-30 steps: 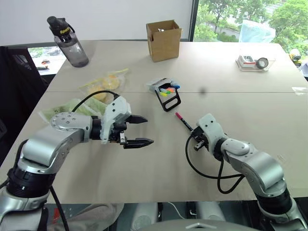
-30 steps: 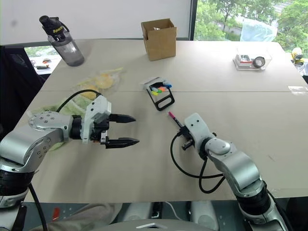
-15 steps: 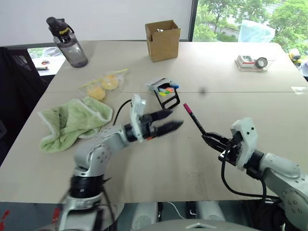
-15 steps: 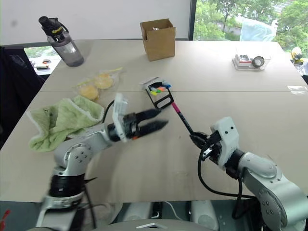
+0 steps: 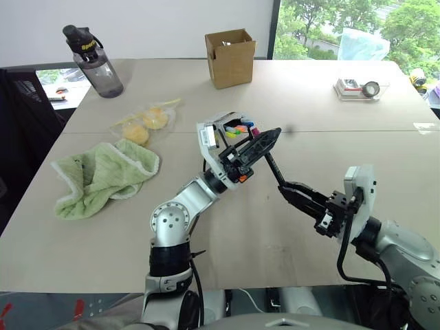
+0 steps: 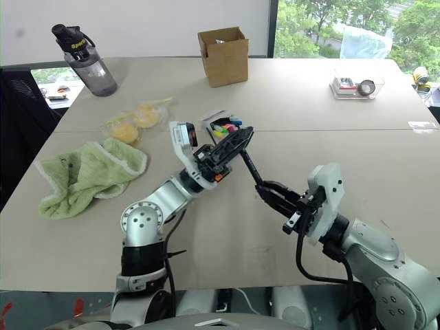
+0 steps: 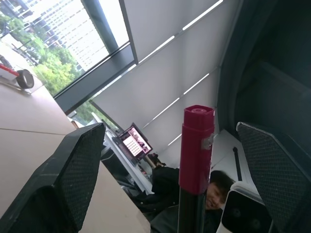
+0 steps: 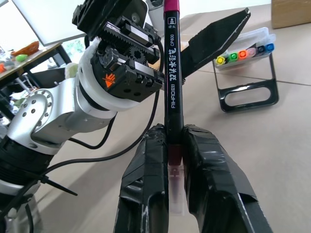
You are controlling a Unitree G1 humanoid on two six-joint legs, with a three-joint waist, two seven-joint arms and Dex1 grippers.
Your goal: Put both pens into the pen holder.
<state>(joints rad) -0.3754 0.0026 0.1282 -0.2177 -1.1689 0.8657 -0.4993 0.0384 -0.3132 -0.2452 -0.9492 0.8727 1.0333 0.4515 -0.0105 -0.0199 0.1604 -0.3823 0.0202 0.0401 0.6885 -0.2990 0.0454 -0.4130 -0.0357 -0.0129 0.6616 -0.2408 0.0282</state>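
A slim black pen (image 8: 172, 73) with a magenta-pink end (image 7: 195, 145) stands slanted above the middle of the table. My right gripper (image 5: 283, 187) is shut on its lower part. My left gripper (image 5: 269, 139) is open, and its two fingers (image 7: 73, 179) flank the pink end without touching it. The pen holder (image 5: 230, 122), a clear case with coloured markers on a black loop frame (image 8: 250, 41), rests on the table just behind the left gripper, which partly covers it.
A green towel (image 5: 103, 175) and a bag of yellow items (image 5: 148, 120) lie at the left. A water bottle (image 5: 93, 58) stands at the far left, a cardboard box (image 5: 230, 56) at the far middle, and a clear tray (image 5: 361, 88) at the far right.
My right gripper has lifted the pen off the table and drawn back. My left arm has swung right and up, bringing its open fingers around the pen's pink end.
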